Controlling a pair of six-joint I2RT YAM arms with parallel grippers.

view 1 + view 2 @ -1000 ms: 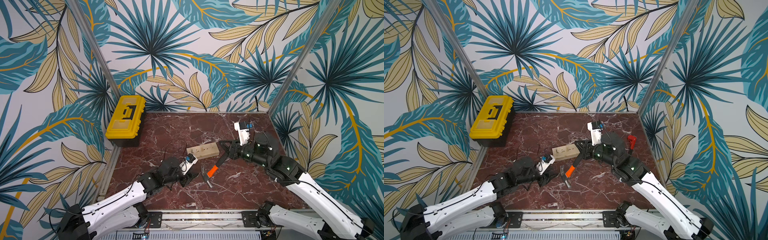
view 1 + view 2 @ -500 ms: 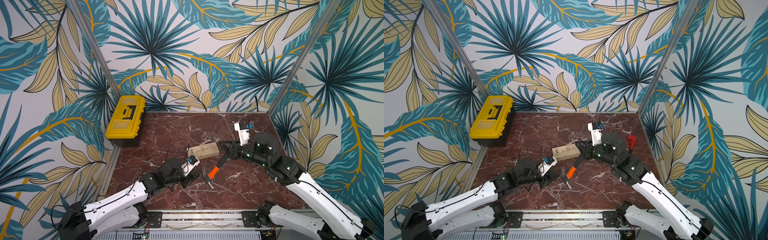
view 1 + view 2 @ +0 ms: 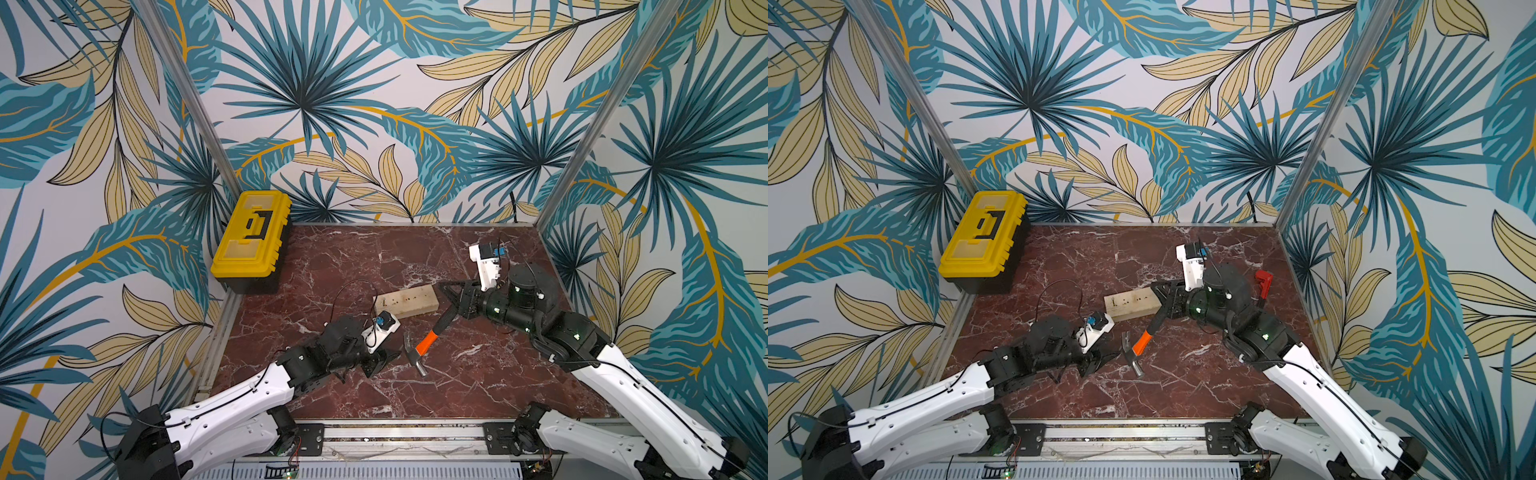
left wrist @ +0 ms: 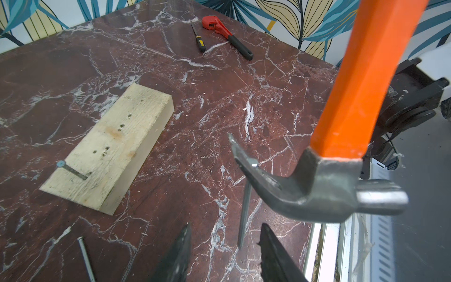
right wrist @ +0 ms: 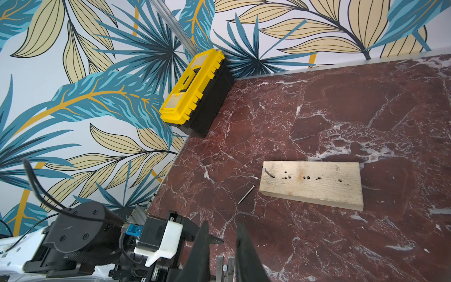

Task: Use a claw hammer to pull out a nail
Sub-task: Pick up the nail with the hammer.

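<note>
Leaf-patterned walls enclose a red marble surface (image 3: 340, 266) in both top views, with a yellow toolbox (image 3: 251, 232) in the far left corner and a wooden block (image 3: 409, 301) near the middle. The right jaws are clamped on the black lower handle of the claw hammer (image 3: 426, 343), just beside the block's right end. From there the hammer slants toward the near edge, with its steel head at the near end. The left jaws stand partly open just left of that head, gripping nothing. In a top view a red wrench (image 3: 1263, 282) lies toward the right side of the surface, partly hidden.

From the left wrist, the left jaws are spread apart. A grey nail (image 4: 244, 214) hangs between their tips without clearly touching either, and its head seems caught in the hammer's forked claw. Whether its tip reaches the surface cannot be told. The block lies well apart, with a slanted nail (image 4: 73, 171) stuck in one end and a loose nail (image 4: 85, 258) on the marble nearby.

From the right wrist, the right jaws sit close together, with a sliver of grey metal between them at the frame's edge. The handle itself is hidden. Beyond lie the block, the slanted nail, the loose nail and the toolbox.
</note>
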